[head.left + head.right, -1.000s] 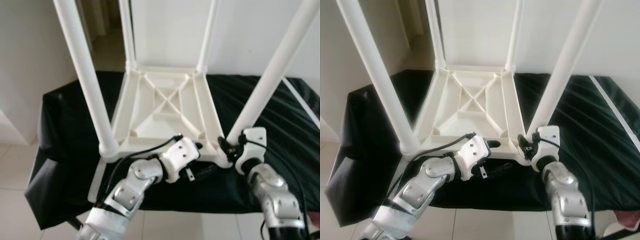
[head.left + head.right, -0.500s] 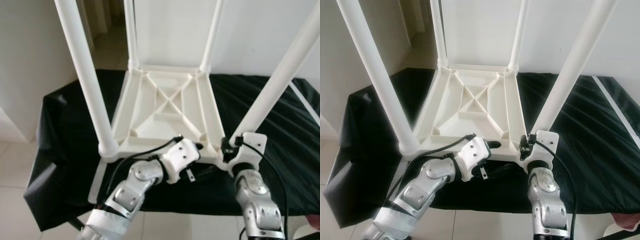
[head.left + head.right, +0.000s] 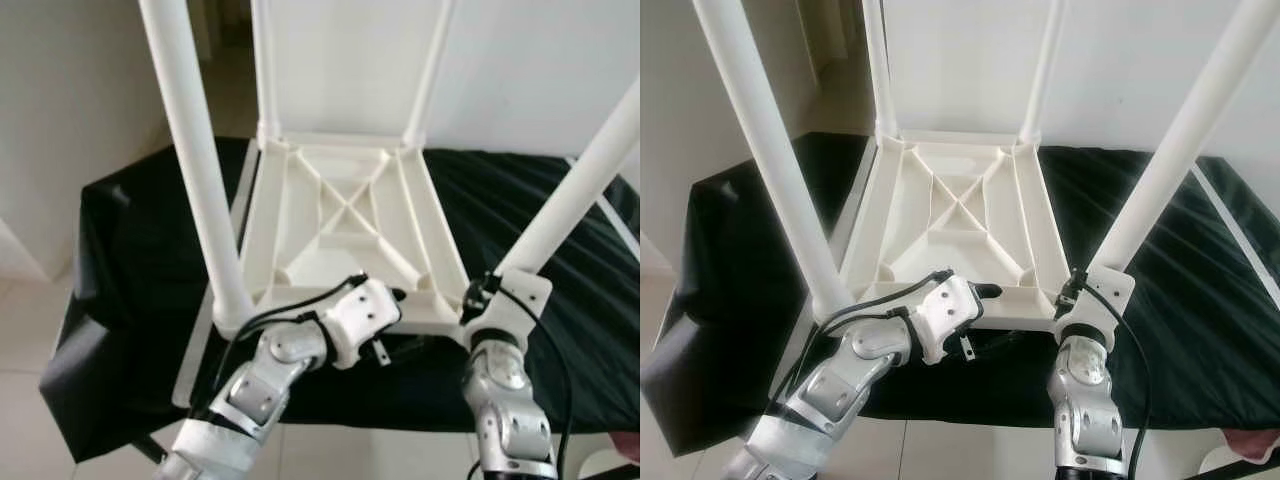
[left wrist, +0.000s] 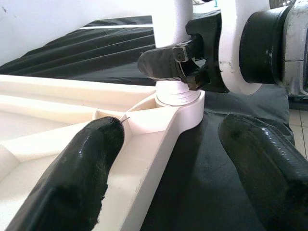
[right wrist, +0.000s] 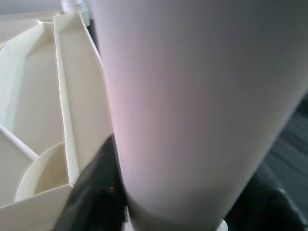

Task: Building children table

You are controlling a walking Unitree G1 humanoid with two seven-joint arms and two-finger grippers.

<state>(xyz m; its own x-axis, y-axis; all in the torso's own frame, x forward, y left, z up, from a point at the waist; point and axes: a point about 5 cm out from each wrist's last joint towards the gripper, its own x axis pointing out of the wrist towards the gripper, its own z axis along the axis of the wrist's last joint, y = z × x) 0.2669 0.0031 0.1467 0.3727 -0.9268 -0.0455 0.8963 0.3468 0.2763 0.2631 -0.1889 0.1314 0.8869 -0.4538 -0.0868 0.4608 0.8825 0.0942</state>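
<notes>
We see the white plastic children's table [image 3: 345, 235] lying upside down on a black cloth-covered surface [image 3: 140, 260], its four white tubular legs pointing up. At about 5 o'clock from the tabletop's centre, our right gripper [image 4: 185, 65] is clamped around the base of the near-right white leg [image 3: 575, 195]. At 6 o'clock, our left gripper [image 4: 178, 159] straddles the near rim, fingers spread wide, gripping nothing.
</notes>
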